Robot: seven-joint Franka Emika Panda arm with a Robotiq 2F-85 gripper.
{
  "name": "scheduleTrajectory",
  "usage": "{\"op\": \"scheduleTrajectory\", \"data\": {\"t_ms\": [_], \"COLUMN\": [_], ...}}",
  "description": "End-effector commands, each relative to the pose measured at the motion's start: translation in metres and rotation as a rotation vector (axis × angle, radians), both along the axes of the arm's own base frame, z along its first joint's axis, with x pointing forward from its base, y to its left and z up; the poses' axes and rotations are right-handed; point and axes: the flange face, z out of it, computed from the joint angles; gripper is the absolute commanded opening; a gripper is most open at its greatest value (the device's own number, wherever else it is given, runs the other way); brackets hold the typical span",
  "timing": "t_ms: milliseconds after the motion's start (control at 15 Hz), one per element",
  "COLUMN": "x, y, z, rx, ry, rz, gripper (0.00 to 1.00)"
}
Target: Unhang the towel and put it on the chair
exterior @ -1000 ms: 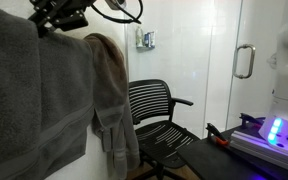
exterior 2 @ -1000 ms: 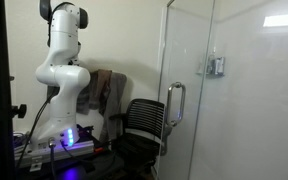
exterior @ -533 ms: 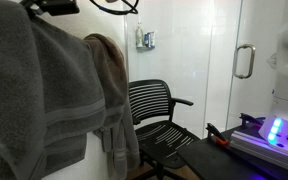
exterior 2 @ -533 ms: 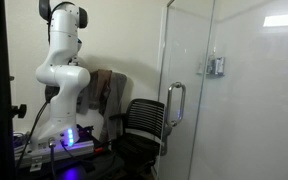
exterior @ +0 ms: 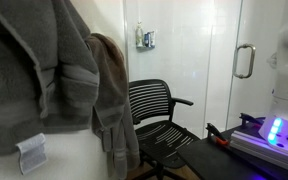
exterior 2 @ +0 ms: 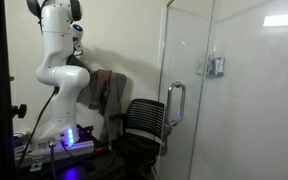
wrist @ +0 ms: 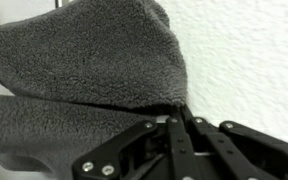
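Note:
The dark grey towel (exterior: 34, 80) fills the left of an exterior view, bunched and drawn upward, with a white label (exterior: 30, 152) hanging at its lower edge. My gripper is above the top edge of that view. In the wrist view my gripper (wrist: 174, 114) is shut on a fold of the towel (wrist: 74, 60) close to the white wall. The black chair (exterior: 159, 120) stands to the right of the towels and below them; it also shows in the other exterior view (exterior 2: 142, 125). The arm (exterior 2: 59, 50) is raised high there.
A narrower brownish towel (exterior: 112, 95) hangs right beside the grey one, above the chair. A glass shower door with a metal handle (exterior: 244, 60) (exterior 2: 174, 103) stands beyond the chair. The robot's base with a blue light (exterior: 274, 130) (exterior 2: 69, 140) sits on a table.
The gripper has risen out of the top of the exterior view with the towel in it. The towel has been pulled up and bunched, and its white label now shows.

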Motion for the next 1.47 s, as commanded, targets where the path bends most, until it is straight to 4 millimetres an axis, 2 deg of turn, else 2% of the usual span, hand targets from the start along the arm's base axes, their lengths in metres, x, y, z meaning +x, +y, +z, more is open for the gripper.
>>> {"op": "scheduleTrajectory", "data": {"t_ms": [0, 267, 467, 733, 1000, 1200, 1267, 1333, 1400], "x": [-0.005, -0.005, -0.019, -0.054, -0.096, -0.122, -0.116, -0.110, -0.090], "y": [-0.067, -0.141, -0.198, -0.278, -0.370, -0.450, -0.476, -0.490, -0.499], "z": [0.056, 0.103, 0.131, 0.167, 0.193, 0.193, 0.180, 0.161, 0.137], "rx": [0.025, 0.007, 0.009, 0.011, -0.011, 0.000, 0.050, 0.070, 0.081], "ry": [-0.117, -0.222, -0.271, -0.302, -0.308, -0.244, -0.173, -0.106, -0.036], "rz": [-0.159, -0.344, -0.494, -0.697, -0.889, -1.020, -1.019, -1.019, -1.007], "gripper": [0.01, 0.01, 0.01, 0.01, 0.01, 0.01, 0.01, 0.01, 0.01]}}
